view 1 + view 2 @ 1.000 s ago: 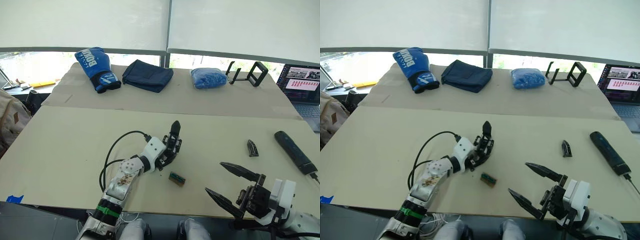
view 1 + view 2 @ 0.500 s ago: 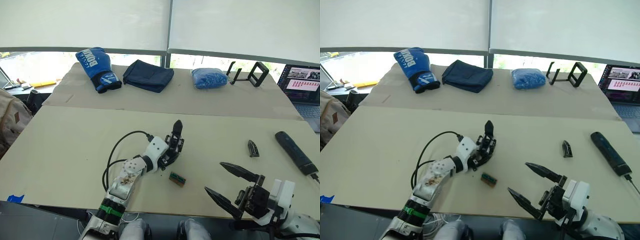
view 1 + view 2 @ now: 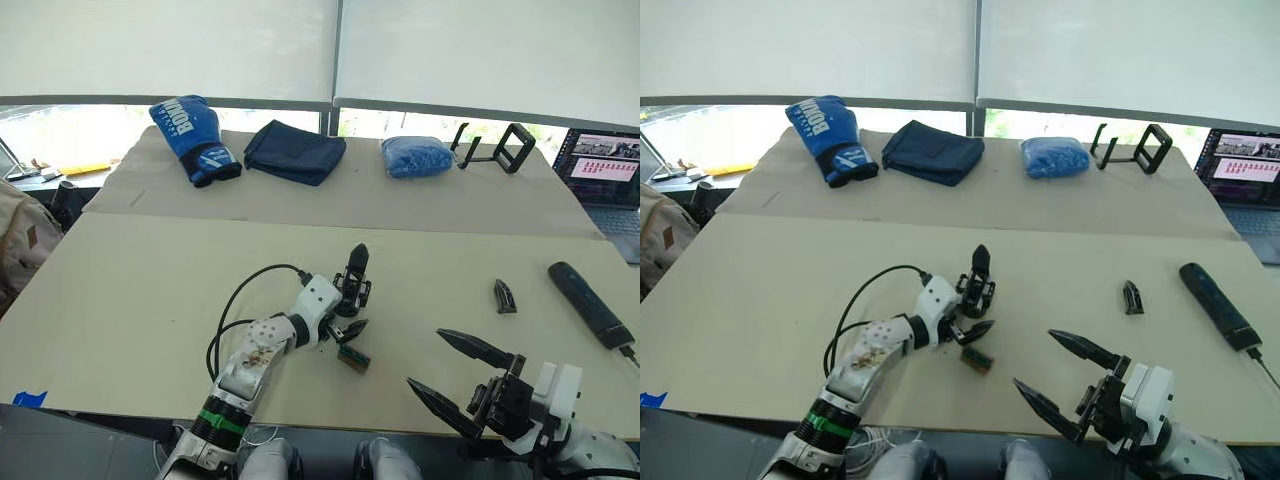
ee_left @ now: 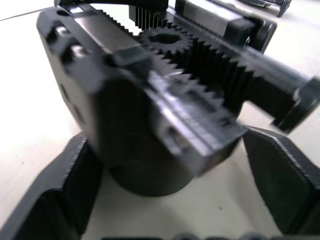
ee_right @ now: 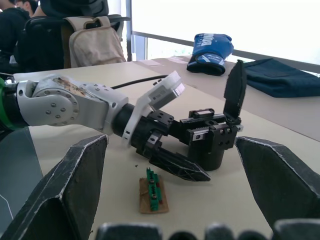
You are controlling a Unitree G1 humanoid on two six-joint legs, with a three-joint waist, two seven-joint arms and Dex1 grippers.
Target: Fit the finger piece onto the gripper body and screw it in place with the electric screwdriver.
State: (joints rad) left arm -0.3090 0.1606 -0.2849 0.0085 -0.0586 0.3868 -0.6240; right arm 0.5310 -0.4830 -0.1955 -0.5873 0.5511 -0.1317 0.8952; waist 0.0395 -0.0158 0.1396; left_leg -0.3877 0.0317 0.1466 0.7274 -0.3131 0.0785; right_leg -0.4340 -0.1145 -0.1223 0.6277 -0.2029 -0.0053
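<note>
One boxing glove (image 3: 193,139), one laptop (image 3: 603,178), two grippers, left (image 3: 349,296) and right (image 3: 452,381)

Two beige tables (image 3: 150,290) stand end to end below wide windows (image 3: 60,130) with white roller blinds (image 3: 170,45) drawn most of the way down; daylight enters through the strip beneath them.

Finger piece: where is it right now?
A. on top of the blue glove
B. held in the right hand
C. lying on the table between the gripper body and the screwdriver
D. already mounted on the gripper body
C: the finger piece lies loose on the table, to the right of the gripper body and just left of the screwdriver; the open right hand is empty.
</note>
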